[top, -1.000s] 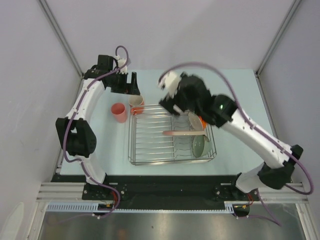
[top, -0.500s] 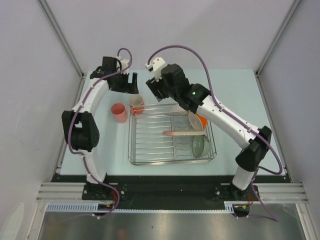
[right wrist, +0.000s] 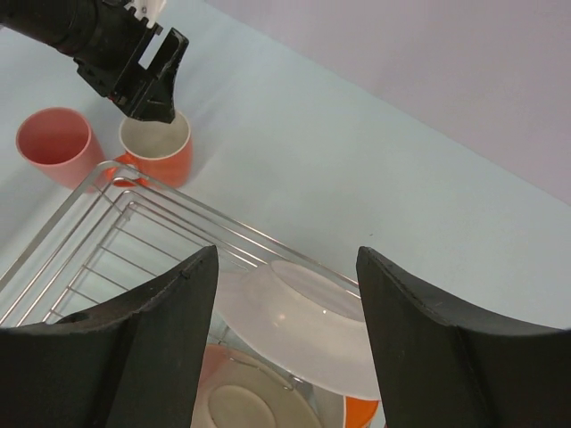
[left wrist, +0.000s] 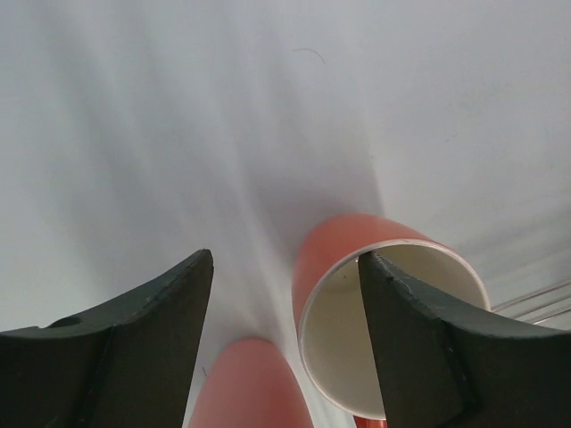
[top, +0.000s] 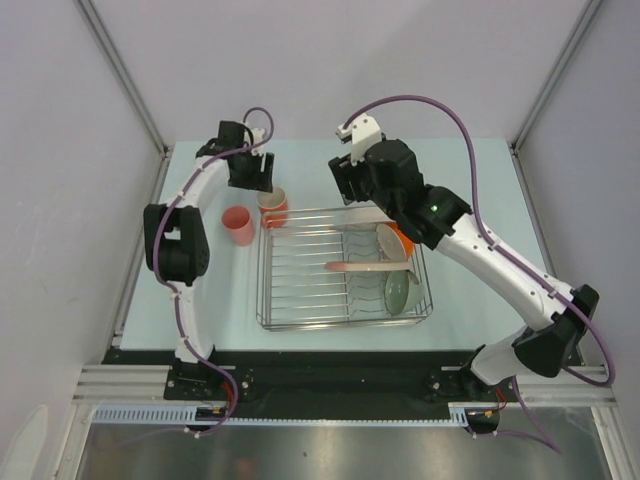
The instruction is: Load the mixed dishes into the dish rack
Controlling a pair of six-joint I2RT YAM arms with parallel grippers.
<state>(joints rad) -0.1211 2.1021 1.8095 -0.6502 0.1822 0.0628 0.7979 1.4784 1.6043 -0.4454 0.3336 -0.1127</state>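
My left gripper (top: 260, 184) is open just above the orange mug (top: 272, 207). In the left wrist view its gripper (left wrist: 284, 259) straddles the mug's near wall (left wrist: 393, 321), with one finger over the white inside. The pink tumbler (top: 238, 225) stands beside the mug and shows in the left wrist view (left wrist: 250, 383). My right gripper (top: 350, 190) is open and empty above the back edge of the dish rack (top: 300, 275). The right wrist view shows this gripper (right wrist: 285, 254) over the white shallow plate (right wrist: 303, 325). The orange bowl (top: 403, 242), pink-and-cream plate (top: 365, 266) and pale green bowl (top: 402, 290) sit in the rack.
The mug (right wrist: 159, 147) and tumbler (right wrist: 53, 143) stand on the table just off the rack's back-left corner (right wrist: 107, 178). The dishes fill the rack's right half. The left arm's gripper (right wrist: 153, 107) shows in the right wrist view, above the mug.
My left gripper has moved down and now hangs over the orange mug. My right arm swung left from the rack's back edge, then returned above it, empty.
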